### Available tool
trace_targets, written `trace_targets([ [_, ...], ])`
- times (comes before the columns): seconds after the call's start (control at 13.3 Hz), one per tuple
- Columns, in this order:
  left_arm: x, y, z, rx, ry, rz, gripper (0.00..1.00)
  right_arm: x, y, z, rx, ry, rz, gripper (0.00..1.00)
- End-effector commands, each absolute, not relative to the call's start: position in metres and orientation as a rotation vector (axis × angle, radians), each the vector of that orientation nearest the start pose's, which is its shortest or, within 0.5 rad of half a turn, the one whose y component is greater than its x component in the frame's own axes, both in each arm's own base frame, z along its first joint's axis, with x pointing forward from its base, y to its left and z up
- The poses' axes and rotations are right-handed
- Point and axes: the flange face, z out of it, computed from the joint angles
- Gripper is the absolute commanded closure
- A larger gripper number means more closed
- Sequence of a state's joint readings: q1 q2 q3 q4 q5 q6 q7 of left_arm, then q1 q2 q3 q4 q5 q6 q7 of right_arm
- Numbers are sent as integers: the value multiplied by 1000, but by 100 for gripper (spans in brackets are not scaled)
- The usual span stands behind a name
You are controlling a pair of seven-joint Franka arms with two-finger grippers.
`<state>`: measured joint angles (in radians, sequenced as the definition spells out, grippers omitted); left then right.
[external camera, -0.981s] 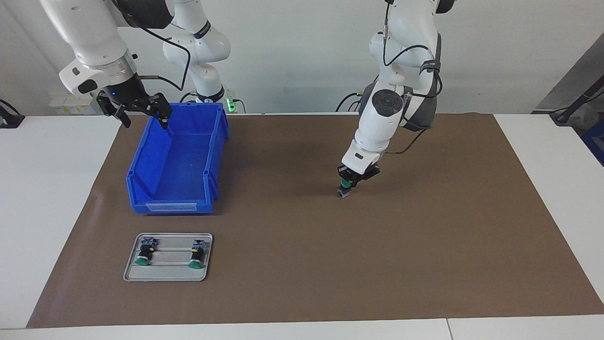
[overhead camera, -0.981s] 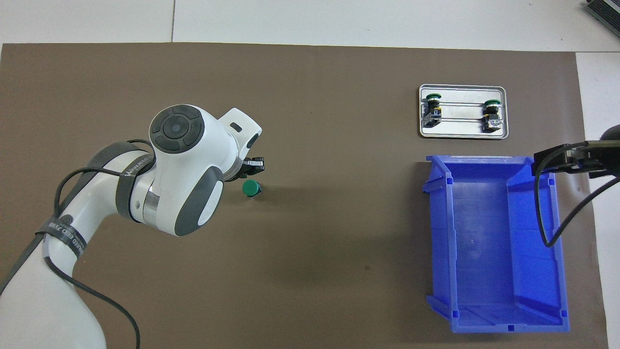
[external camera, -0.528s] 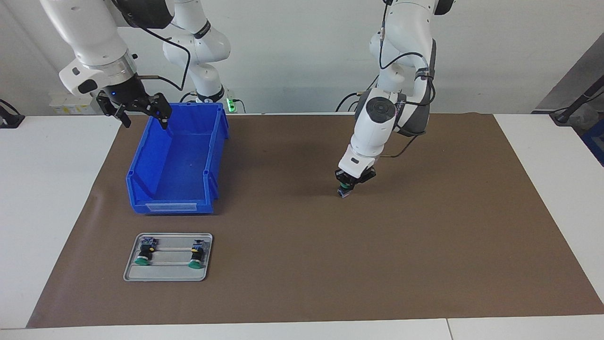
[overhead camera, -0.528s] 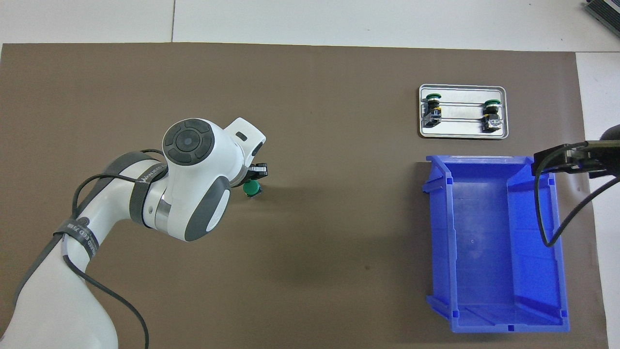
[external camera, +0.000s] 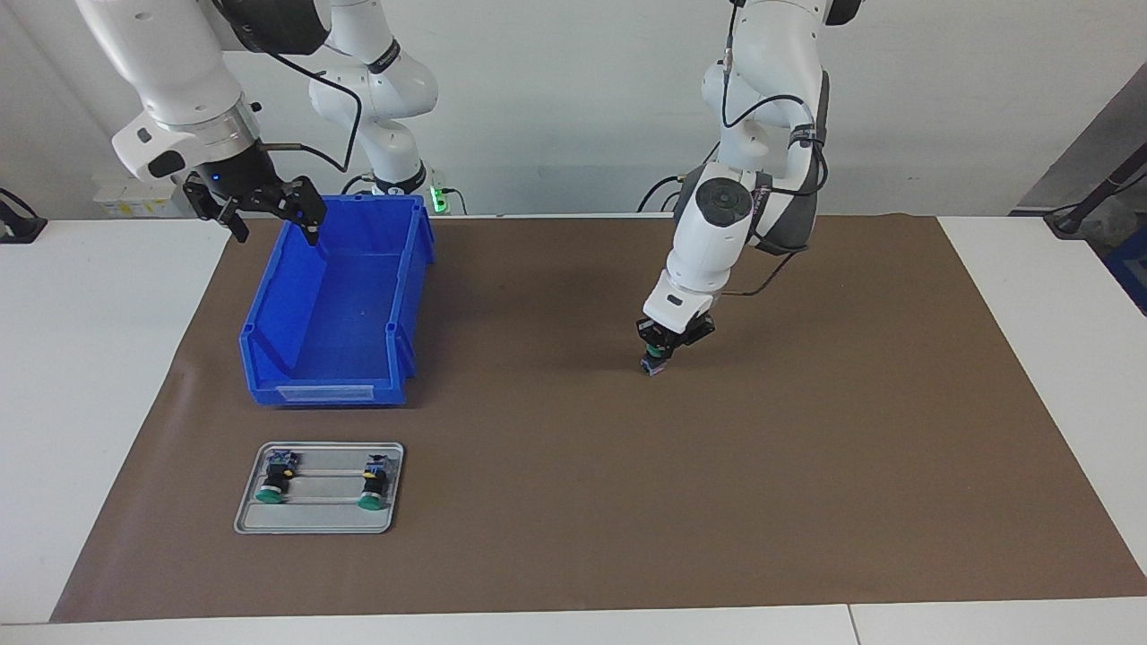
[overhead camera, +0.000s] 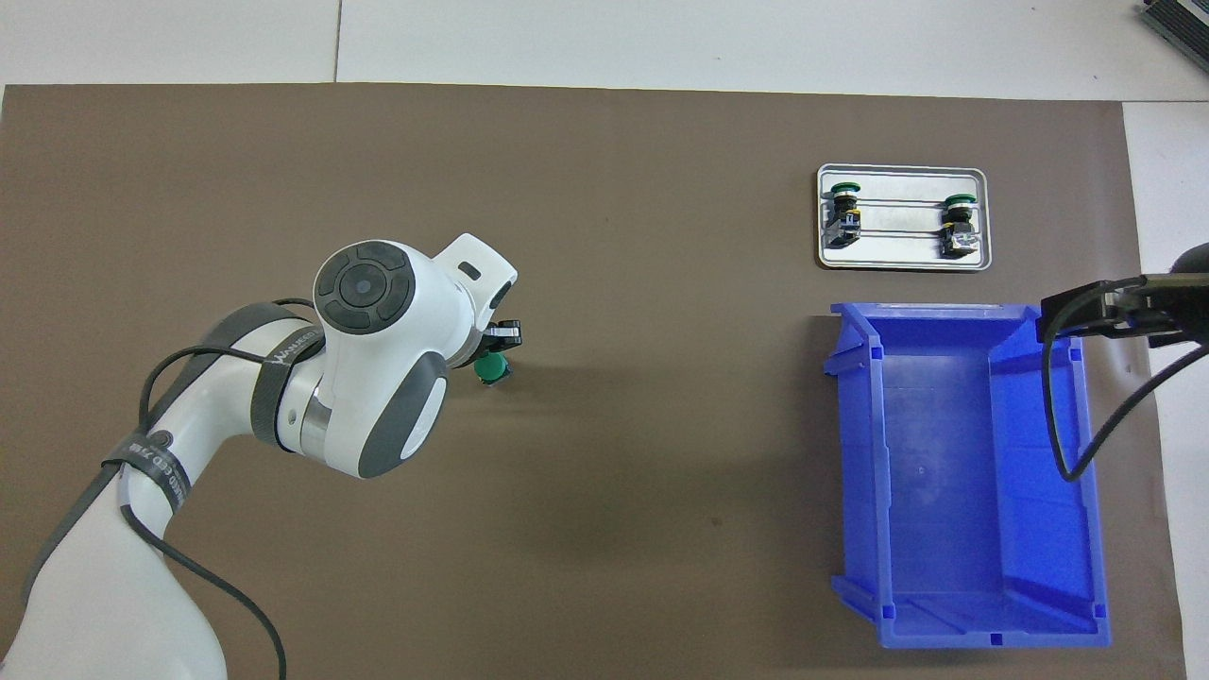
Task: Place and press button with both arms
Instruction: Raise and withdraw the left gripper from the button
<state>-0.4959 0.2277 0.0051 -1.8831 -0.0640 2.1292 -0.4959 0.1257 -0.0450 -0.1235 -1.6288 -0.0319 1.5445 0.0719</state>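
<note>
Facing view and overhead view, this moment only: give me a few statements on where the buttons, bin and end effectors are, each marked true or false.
1. The left end effector is shut, on top of the button standing on the mat. True.
2. Three buttons lie in the tray. False: two.
3. The right end effector is inside the blue bin. False: open above its rim.
4. The bin holds nothing visible. True.

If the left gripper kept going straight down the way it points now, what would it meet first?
Most likely the small green-capped push-button standing on the brown mat: the shut left gripper sits right on its cap, fingertips down. Whether it already presses the cap cannot be told from here.
</note>
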Motion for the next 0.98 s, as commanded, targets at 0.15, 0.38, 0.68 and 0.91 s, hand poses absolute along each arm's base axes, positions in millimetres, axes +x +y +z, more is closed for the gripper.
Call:
trace_targets([
  [0.15, 577, -253, 496, -3184, -170, 4, 100, 532, -4, 624, -3153, 77, 65, 0],
  [0.38, 587, -190, 538, -3173, -107, 65, 100, 532, -4, 624, -3153, 77, 68, 0],
  [0.68, 575, -83, 587, -3185, 96, 76, 100, 532, -4, 624, -3153, 77, 68, 0],
  [0.91, 566, -54, 603, -3188, 116, 65, 100, 531, -12, 623, -3151, 87, 78, 0],
])
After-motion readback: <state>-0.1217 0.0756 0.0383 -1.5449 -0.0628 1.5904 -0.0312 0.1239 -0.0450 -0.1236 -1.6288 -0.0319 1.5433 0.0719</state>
